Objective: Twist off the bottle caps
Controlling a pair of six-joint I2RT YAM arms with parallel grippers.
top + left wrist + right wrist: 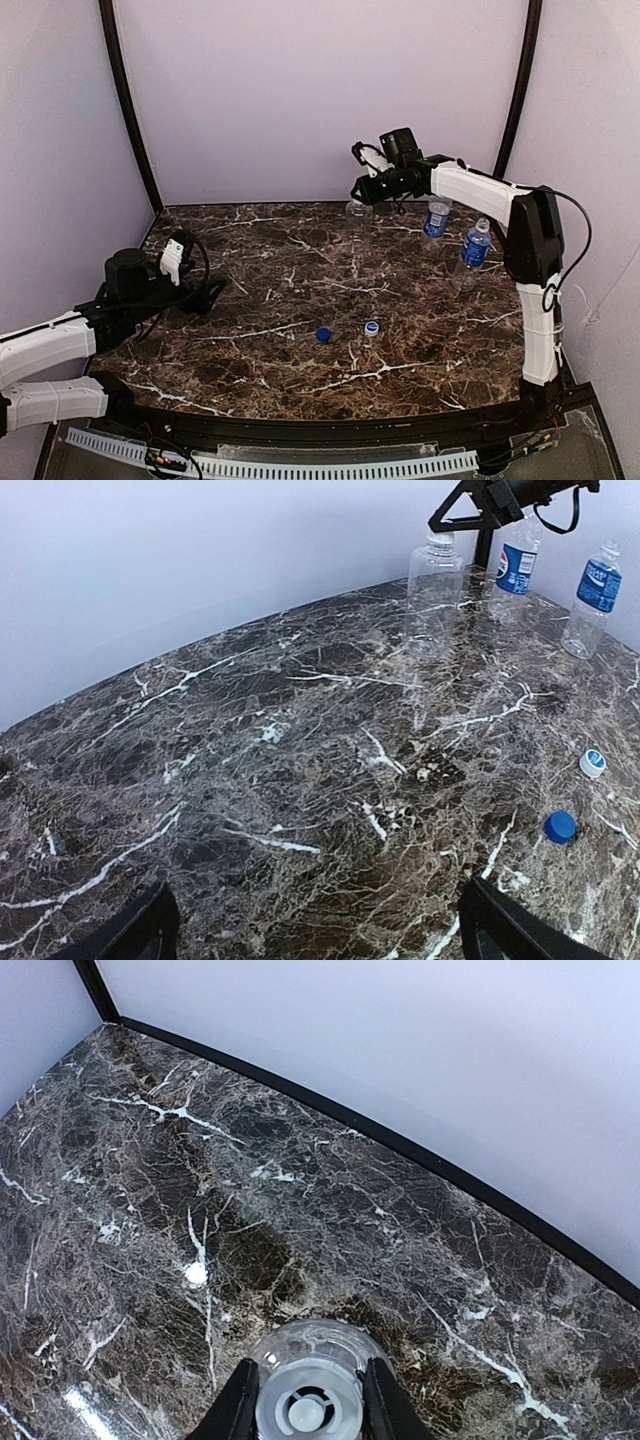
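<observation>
Right gripper (308, 1388) clamped on white cap (306, 1415) of unlabelled bottle (435, 595); left gripper (320, 932) wide open, empty. Bottle likely light, thin, crushable, may spin: steady body, grip cap rim.

Pepsi mark, probably, on middle bottle (514, 575); right bottle (593, 600) label illegible.

The table (270, 290) is brown marble (white-veined), one cap (323, 335) dark blue.
</observation>
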